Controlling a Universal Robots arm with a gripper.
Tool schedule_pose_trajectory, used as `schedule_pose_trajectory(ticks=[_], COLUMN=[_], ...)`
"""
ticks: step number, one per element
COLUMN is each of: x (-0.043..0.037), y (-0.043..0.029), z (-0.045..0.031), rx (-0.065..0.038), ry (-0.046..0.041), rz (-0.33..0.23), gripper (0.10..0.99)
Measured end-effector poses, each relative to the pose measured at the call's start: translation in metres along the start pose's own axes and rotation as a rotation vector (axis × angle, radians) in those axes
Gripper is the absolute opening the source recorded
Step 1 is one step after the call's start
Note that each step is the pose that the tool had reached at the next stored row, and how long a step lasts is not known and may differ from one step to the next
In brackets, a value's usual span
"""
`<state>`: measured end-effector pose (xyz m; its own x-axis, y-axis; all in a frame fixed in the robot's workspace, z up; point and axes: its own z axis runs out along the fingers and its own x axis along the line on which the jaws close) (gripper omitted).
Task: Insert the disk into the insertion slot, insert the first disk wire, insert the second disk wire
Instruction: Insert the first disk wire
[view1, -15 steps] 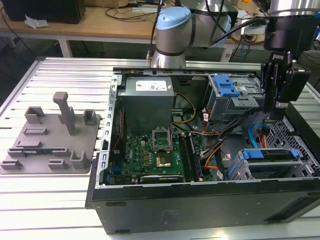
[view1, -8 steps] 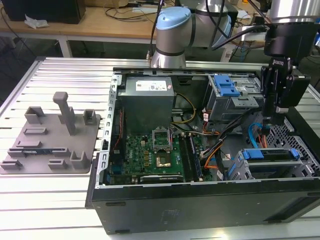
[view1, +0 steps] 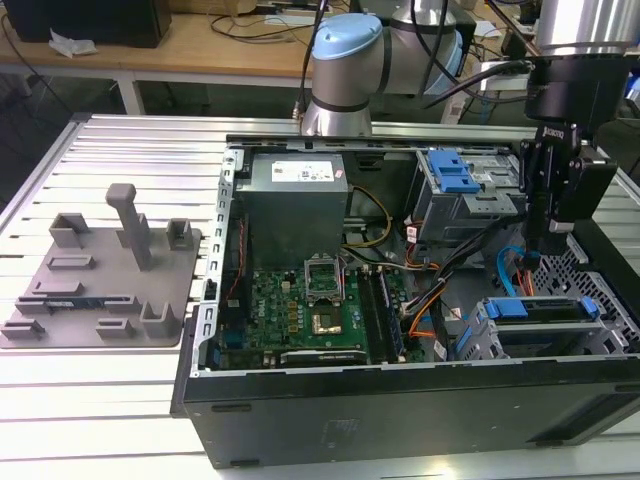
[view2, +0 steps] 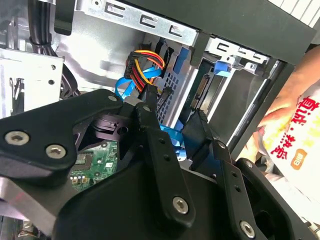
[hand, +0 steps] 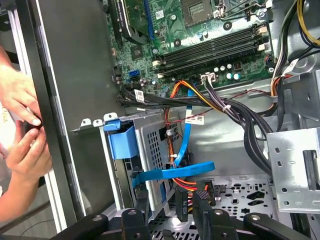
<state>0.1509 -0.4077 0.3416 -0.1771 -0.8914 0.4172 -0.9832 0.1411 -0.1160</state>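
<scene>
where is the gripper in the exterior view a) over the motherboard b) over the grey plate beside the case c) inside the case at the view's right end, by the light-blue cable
c: the gripper hangs inside the case at the exterior view's right, next to the light-blue cable.

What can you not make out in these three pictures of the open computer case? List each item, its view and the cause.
- Where the light-blue cable ends: first wrist view, the drive cage hides its end.
- What the person's hands hold: first wrist view, cut off by the picture edge.
- Most of the motherboard: second wrist view, the end effector covers it.
</scene>
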Motion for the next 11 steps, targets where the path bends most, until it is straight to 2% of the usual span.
schedule_pose_trajectory(ticks=[1, 2, 3, 5, 11], x=[0.0, -0.0002, -0.0004, -0.0013, -0.0065], y=[0.0, 0.0001, 0.0002, 0.0003, 0.0011], z=[0.0, 0.0, -0.0001, 0.0001, -0.0014], rx=[0.0, 0.001, 0.002, 0.003, 0.007], ry=[0.0, 0.0036, 0.0131, 0.0207, 0.0295], rz=[0.0, 0.0, 0.002, 0.003, 0.004], gripper=[0.475, 0.475, 0.475, 0.475, 0.475])
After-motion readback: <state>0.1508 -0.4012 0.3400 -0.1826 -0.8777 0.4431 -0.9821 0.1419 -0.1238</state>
